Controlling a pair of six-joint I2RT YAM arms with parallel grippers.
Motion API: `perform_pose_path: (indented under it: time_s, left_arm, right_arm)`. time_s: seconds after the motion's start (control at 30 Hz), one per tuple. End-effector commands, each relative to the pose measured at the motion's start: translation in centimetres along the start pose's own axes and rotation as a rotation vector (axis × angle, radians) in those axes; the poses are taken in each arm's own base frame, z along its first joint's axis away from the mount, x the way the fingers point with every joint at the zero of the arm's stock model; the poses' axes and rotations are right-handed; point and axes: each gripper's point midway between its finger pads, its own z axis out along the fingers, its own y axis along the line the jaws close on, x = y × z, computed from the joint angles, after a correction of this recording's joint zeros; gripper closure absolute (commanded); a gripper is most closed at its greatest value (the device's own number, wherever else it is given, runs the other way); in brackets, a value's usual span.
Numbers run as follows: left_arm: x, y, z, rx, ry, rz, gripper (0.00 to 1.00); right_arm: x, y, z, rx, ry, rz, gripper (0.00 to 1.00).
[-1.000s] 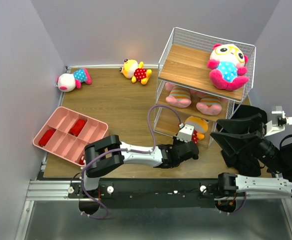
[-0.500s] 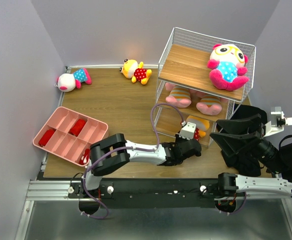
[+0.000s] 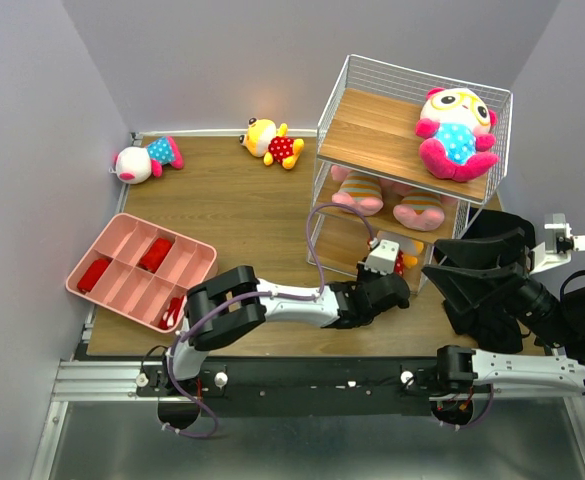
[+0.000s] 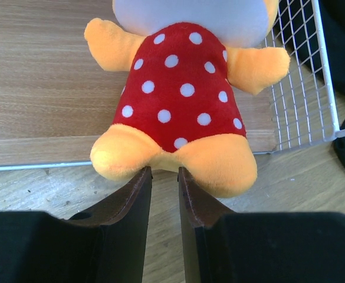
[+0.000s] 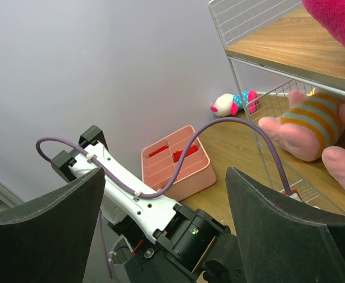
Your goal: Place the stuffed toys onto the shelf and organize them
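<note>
A yellow toy in a red dotted outfit (image 3: 404,255) lies on the lowest board of the shelf (image 3: 372,125), its legs over the front edge. My left gripper (image 3: 396,274) is at its bottom. In the left wrist view the jaws (image 4: 164,171) stand close together, pinching between the toy's (image 4: 181,100) legs. A white-faced toy (image 3: 457,130) sits on the top board and two striped pigs (image 3: 357,192) (image 3: 422,210) on the middle one. Another white-faced toy (image 3: 144,160) and a second yellow toy (image 3: 272,142) lie on the table at the back. My right gripper (image 5: 165,174) is wide open and empty at the right.
A pink divided tray (image 3: 187,245) with red pieces stands at the front left. The shelf's white wire frame (image 4: 305,88) runs just right of the held toy. The left arm's purple cable (image 3: 312,235) loops in front of the shelf.
My left gripper has moved right and toward the shelf, carrying the yellow toy further onto the lowest board. The right arm has not moved.
</note>
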Motion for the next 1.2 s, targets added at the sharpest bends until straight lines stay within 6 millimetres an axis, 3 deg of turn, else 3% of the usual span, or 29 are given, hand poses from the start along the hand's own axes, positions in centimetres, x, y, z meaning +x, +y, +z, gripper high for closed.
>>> perform_pose_path:
  time_s: [0.0,0.77,0.87,1.17]
  left_arm:
    - [-0.8,0.1,0.7,-0.027,-0.053,-0.015,0.66]
    - [-1.4,-2.0,2.3,0.02,-0.083,0.004,0.65]
    - [-0.8,-1.6,2.4,0.008,-0.073,0.015,0.66]
    - [-1.2,0.7,-0.9,0.011,-0.051,0.004,0.64]
  right_arm:
    - [-0.2,-0.3,-0.4,0.001,-0.013,0.007,0.1]
    - [0.2,-0.1,0.2,0.008,-0.002,-0.014,0.1]
    - [0.2,0.2,0.4,-0.001,0.008,-0.018,0.1]
    - [-0.1,0.0,0.3,0.012,0.012,-0.017,0.1]
